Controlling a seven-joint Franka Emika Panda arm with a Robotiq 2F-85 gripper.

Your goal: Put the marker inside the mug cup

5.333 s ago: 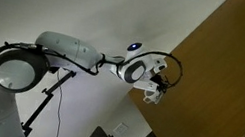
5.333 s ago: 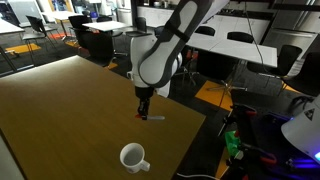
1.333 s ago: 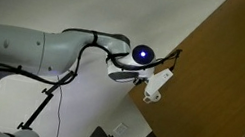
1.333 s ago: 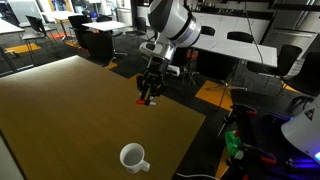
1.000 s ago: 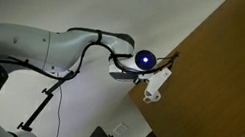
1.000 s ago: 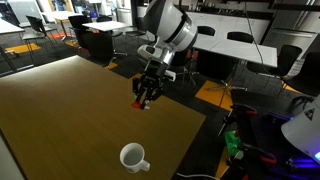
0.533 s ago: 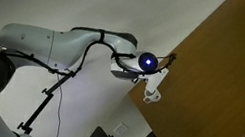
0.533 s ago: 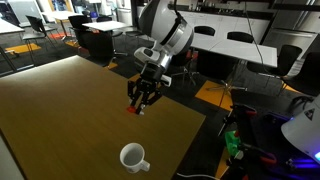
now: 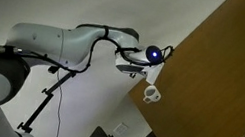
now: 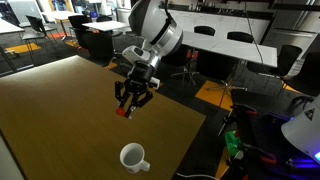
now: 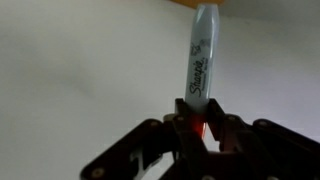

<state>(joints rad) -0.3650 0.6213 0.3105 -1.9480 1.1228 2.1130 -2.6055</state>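
Observation:
My gripper is shut on the marker and holds it in the air above the wooden table. In the wrist view the marker stands between the black fingers, its whitish barrel pointing away and its red part in the jaws. The white mug cup stands upright on the table near its front edge, below and in front of the gripper, handle to the right. In an exterior view the mug shows at the table's edge under the wrist.
The table edge runs close beside the mug. Beyond it are office chairs and tables and cables and a green object. In an exterior view the arm stands before a white wall.
The arm has lifted the marker higher above the table and moved it some way across. The mug has not moved.

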